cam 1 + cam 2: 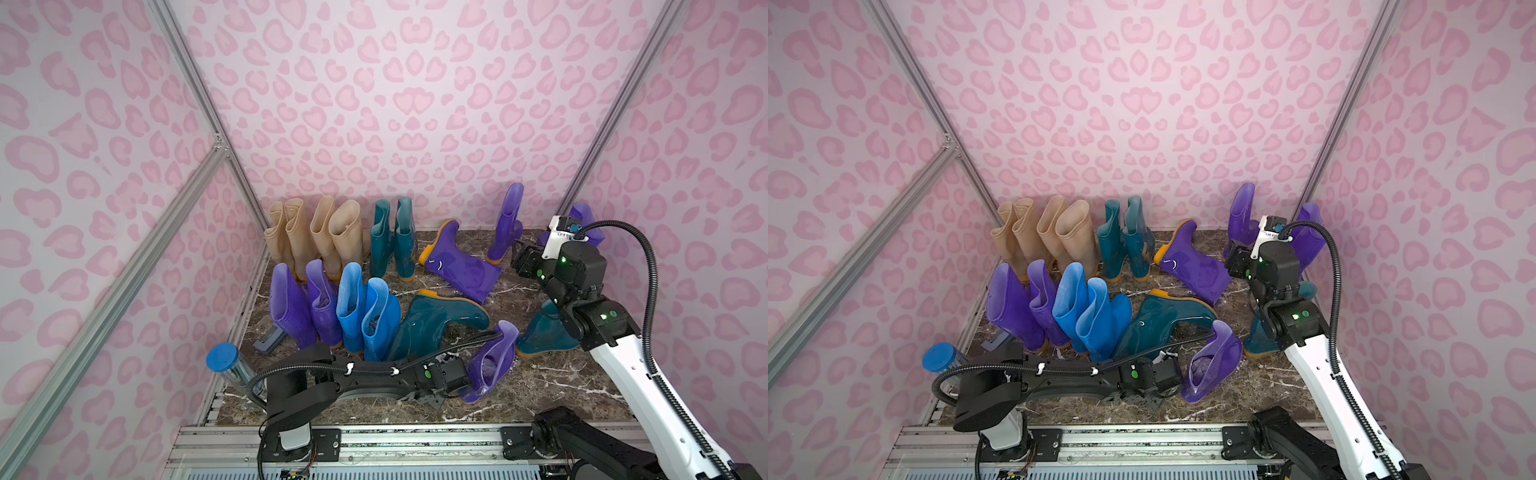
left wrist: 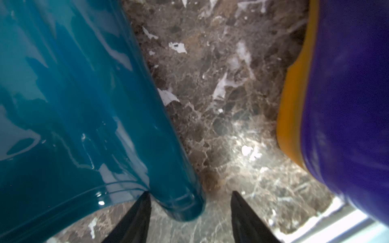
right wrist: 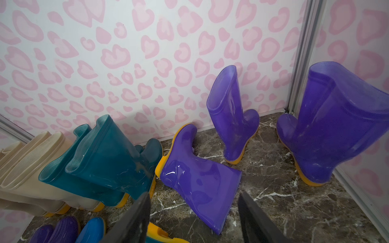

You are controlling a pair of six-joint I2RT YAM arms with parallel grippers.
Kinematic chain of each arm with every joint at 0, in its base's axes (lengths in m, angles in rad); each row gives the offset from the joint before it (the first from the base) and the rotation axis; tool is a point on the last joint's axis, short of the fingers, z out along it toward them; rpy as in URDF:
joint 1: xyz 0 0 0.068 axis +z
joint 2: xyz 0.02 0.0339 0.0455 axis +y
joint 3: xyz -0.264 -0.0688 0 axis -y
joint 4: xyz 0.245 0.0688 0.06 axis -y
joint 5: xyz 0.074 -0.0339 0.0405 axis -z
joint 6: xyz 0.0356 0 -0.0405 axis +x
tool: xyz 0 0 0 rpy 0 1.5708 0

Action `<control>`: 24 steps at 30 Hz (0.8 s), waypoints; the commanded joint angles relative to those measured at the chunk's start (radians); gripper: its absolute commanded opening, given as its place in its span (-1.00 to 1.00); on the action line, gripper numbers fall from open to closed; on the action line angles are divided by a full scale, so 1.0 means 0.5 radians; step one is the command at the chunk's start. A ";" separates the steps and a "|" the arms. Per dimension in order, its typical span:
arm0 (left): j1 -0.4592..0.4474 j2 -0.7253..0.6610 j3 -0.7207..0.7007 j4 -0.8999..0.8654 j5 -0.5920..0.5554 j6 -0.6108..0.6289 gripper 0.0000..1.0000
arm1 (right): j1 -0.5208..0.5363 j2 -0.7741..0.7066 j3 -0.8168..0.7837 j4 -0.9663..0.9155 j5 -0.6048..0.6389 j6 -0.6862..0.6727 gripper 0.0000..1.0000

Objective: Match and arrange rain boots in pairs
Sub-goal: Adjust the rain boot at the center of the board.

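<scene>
While the left pincer (image 2: 190, 192), jaws apart, seems to straddle the cuff edge of the fallen glossy dark teal rubber boot (image 2: 84, 126) on the marble desk (image 2: 221, 105), the right pincer (image 3: 194, 193), apart and empty, faces the toppled purple rubber boot (image 3: 200, 178), whose open cuff points toward it, yellow sole toward the back wall (image 3: 147, 63).

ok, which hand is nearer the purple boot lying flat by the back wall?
Right. The right hand hovers beside the flat purple boot, near its open end; the left hand is at the front, by a tilted purple boot.
</scene>
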 commanded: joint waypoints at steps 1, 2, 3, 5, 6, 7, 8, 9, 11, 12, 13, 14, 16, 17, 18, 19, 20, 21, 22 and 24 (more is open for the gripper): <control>0.002 0.075 0.037 -0.037 -0.112 -0.033 0.02 | -0.014 -0.024 -0.022 0.092 -0.042 -0.024 0.35; 0.000 0.089 0.042 -0.054 -0.138 -0.037 -0.07 | -0.019 -0.035 -0.031 0.100 -0.046 -0.027 0.35; 0.000 0.099 0.040 -0.063 -0.157 -0.038 -0.14 | -0.022 -0.042 -0.041 0.107 -0.053 -0.027 0.34; 0.005 0.117 0.054 -0.105 -0.196 -0.045 -0.40 | -0.031 -0.049 -0.048 0.108 -0.058 -0.028 0.34; 0.004 0.121 0.067 -0.133 -0.205 -0.044 -0.49 | -0.036 -0.052 -0.048 0.105 -0.064 -0.027 0.34; 0.003 0.118 0.080 -0.159 -0.213 -0.042 -0.60 | -0.037 -0.055 -0.052 0.108 -0.070 -0.030 0.34; 0.004 0.110 0.097 -0.194 -0.227 -0.048 -0.76 | -0.038 -0.061 -0.052 0.111 -0.070 -0.033 0.34; 0.003 0.101 0.108 -0.226 -0.239 -0.048 -0.89 | -0.043 -0.064 -0.051 0.113 -0.066 -0.034 0.34; 0.003 0.064 0.153 -0.300 -0.249 -0.016 -0.96 | -0.051 -0.071 -0.052 0.118 -0.067 -0.033 0.33; 0.003 0.042 0.182 -0.339 -0.256 0.002 -0.96 | -0.053 -0.071 -0.052 0.123 -0.071 -0.031 0.33; 0.004 0.008 0.210 -0.387 -0.258 0.024 -0.96 | -0.056 -0.073 -0.052 0.129 -0.081 -0.031 0.33; 0.004 -0.033 0.246 -0.426 -0.253 0.049 -0.96 | -0.057 -0.070 -0.049 0.129 -0.085 -0.030 0.33; 0.004 -0.130 0.290 -0.475 -0.229 0.091 -0.95 | -0.059 -0.068 -0.046 0.132 -0.086 -0.032 0.33; 0.002 -0.189 0.318 -0.501 -0.222 0.100 -0.95 | -0.060 -0.071 -0.046 0.134 -0.089 -0.030 0.32; 0.003 -0.227 0.341 -0.528 -0.221 0.106 -0.95 | -0.059 -0.072 -0.047 0.136 -0.089 -0.030 0.32; 0.005 -0.263 0.371 -0.562 -0.215 0.112 -0.95 | -0.059 -0.074 -0.047 0.136 -0.092 -0.030 0.32; 0.003 -0.291 0.403 -0.597 -0.212 0.118 -0.95 | -0.061 -0.072 -0.044 0.136 -0.091 -0.033 0.32; 0.005 -0.310 0.428 -0.630 -0.209 0.116 -0.95 | -0.062 -0.071 -0.044 0.138 -0.090 -0.033 0.32; 0.005 -0.327 0.460 -0.672 -0.201 0.116 -0.95 | -0.062 -0.073 -0.041 0.139 -0.091 -0.033 0.32; 0.003 -0.348 0.527 -0.761 -0.174 0.112 -0.95 | -0.065 -0.071 -0.040 0.142 -0.095 -0.030 0.32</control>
